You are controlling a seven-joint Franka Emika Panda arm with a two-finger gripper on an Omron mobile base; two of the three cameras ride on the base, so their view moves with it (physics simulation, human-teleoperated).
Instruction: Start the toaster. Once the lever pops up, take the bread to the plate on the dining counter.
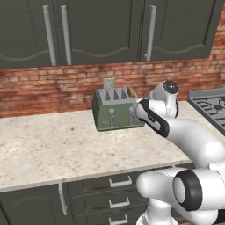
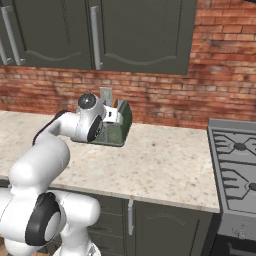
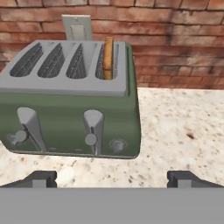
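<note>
Green toaster (image 3: 70, 116) unstarted, bread (image 3: 108, 57) in slot; gripper (image 3: 111, 178) wide open, empty; next push right lever (image 3: 92, 131) down.

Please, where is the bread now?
The bread stands upright in the rightmost slot of the toaster, near the brick wall.

toaster (image 3: 70, 109): 1 | slots: 4 | front levers: 2, incl. right lever (image 3: 92, 131) | bread (image 3: 108, 57): 1 slice | wall outlet (image 3: 77, 29): 1 | stove (image 2: 237, 165): 1
</note>
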